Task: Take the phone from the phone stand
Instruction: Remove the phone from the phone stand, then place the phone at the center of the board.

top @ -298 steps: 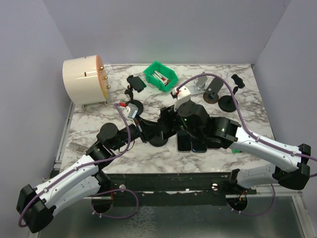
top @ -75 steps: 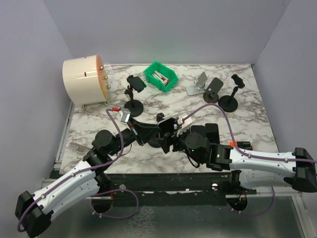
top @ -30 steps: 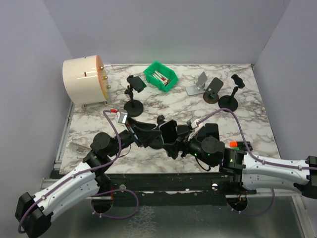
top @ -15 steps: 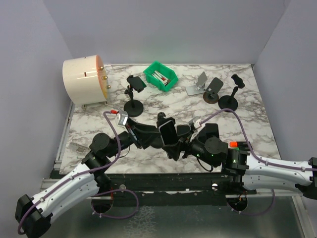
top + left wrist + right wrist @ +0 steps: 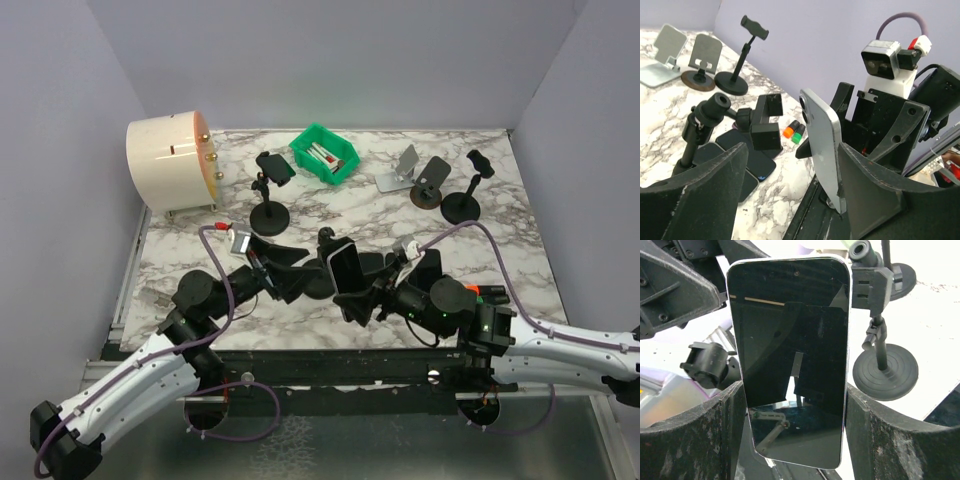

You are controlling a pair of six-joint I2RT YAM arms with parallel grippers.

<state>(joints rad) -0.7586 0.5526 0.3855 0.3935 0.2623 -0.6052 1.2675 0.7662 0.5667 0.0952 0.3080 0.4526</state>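
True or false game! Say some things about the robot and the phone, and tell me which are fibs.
1. The right gripper holds the phone. True.
2. The phone's screen is lit up. False: it is dark.
3. The phone is clear of the phone stand. True.
4. The left gripper grips the phone stand. False: it is open, holding nothing.
5. The green bin stands beside the arms' bases. False: it is at the far side.

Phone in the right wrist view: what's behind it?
A black phone stand, round base and empty clamp, shows past the right edge of the phone. Whatever sits directly behind the screen is covered.
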